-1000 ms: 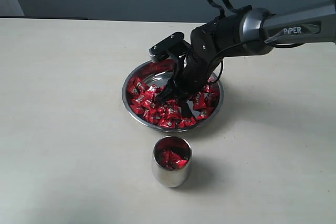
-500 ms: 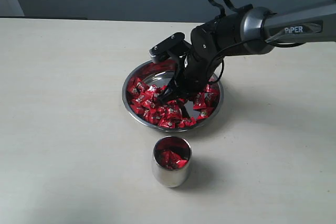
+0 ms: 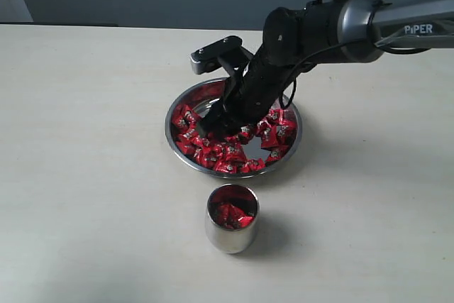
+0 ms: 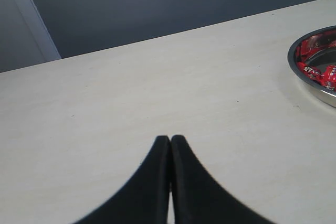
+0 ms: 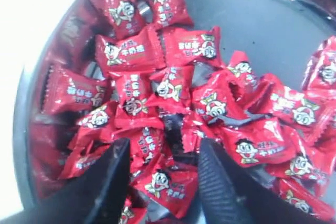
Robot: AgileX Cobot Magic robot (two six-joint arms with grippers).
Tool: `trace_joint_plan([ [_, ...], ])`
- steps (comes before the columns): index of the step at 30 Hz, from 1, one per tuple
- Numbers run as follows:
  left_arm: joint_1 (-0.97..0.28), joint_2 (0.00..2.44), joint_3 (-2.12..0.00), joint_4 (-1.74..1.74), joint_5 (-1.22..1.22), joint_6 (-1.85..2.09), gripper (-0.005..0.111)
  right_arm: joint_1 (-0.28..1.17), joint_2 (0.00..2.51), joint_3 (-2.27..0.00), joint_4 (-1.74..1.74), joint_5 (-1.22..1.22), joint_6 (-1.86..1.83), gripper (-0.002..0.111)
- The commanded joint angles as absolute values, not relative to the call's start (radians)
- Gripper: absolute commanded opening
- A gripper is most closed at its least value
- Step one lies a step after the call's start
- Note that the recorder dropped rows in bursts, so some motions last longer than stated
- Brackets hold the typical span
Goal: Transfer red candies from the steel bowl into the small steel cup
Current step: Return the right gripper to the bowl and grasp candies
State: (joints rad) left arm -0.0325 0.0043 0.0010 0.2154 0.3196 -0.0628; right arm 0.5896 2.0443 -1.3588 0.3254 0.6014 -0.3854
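Candies (image 5: 173, 90): red-wrapped sweets heaped in the bowl (image 3: 172, 140), crowding most of its floor. A patch of bare steel shows on one side of the heap.
Bowl: sits on the pale table (image 3: 85, 175), near the middle of the exterior view, with the right arm (image 3: 319, 30) slanting down over it from the right.
Cup (image 3: 228, 235): stands upright on the table just in front of the bowl, apart from its rim. A few red candies lie inside it.
Right gripper (image 5: 163, 150): over the candies in the bowl, jaws parted to a moderate gap. Its two dark fingers (image 5: 107, 182) straddle the middle of the heap. Several candies show between them, none pinched. Whether a fingertip presses on any one candy cannot be told.
Left gripper (image 4: 170, 140): fingers pressed flat together with nothing between them. It hangs over bare table well to the side of the bowl, and only an arc of the bowl's rim with a few candies shows at the edge of its camera's picture.
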Motion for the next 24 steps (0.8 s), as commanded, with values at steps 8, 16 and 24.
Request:
trace_joint_plan([
  [8, -0.033, 0.0, 0.0, 0.216, 0.313, -0.068, 0.0, 0.582, 2.079, -1.363, 0.323, 0.681, -0.388, 0.041],
  [16, -0.033, 0.0, 0.0, 0.216, 0.313, -0.068, 0.0, 0.582, 2.12, -1.363, 0.321, 0.672, -0.387, 0.04],
  [24, -0.033, 0.0, 0.0, 0.216, 0.313, -0.068, 0.0, 0.582, 2.104, -1.367, 0.323, 0.622, -0.387, 0.006],
])
